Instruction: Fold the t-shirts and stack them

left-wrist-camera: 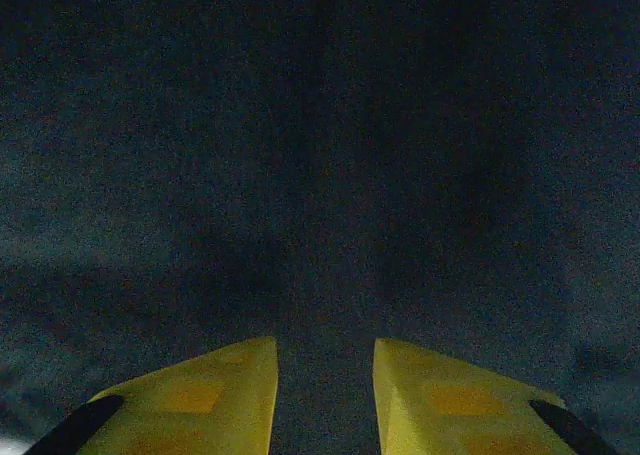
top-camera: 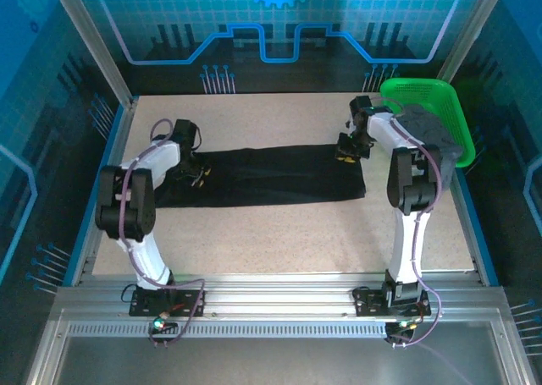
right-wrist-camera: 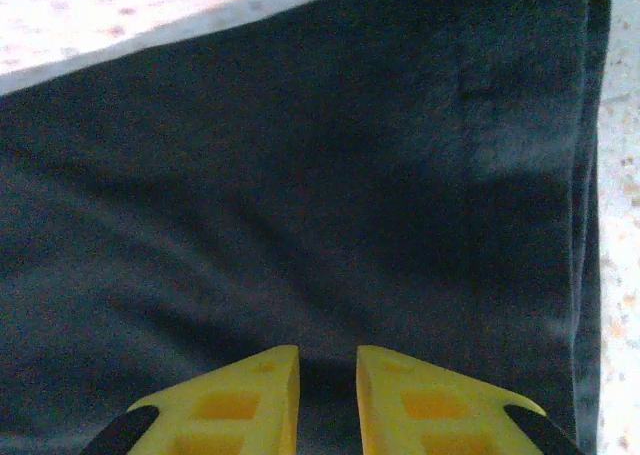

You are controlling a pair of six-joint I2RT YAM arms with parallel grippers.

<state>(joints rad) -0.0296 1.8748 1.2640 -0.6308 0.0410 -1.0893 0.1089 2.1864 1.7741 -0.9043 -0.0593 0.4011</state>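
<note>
The black t-shirt (top-camera: 271, 175) lies across the table (top-camera: 279, 228) as a long flat strip. My left gripper (top-camera: 201, 175) is down on its left end. In the left wrist view the left gripper (left-wrist-camera: 325, 350) is partly closed, its yellow fingers (left-wrist-camera: 225, 390) a little apart at the dark cloth (left-wrist-camera: 320, 155). My right gripper (top-camera: 345, 152) is at the strip's far right corner. In the right wrist view the right gripper (right-wrist-camera: 328, 355) has its jaws drawn close on the black t-shirt (right-wrist-camera: 300, 175), with creases running in towards them. A grey t-shirt (top-camera: 432, 127) lies in the green basket (top-camera: 419, 86).
The green mesh basket stands at the back right corner, just behind the right arm. Bare speckled tabletop (right-wrist-camera: 100, 15) lies beyond the shirt's far edge and along its right side. Blue panelled walls (top-camera: 279, 30) close in the table at the back and sides.
</note>
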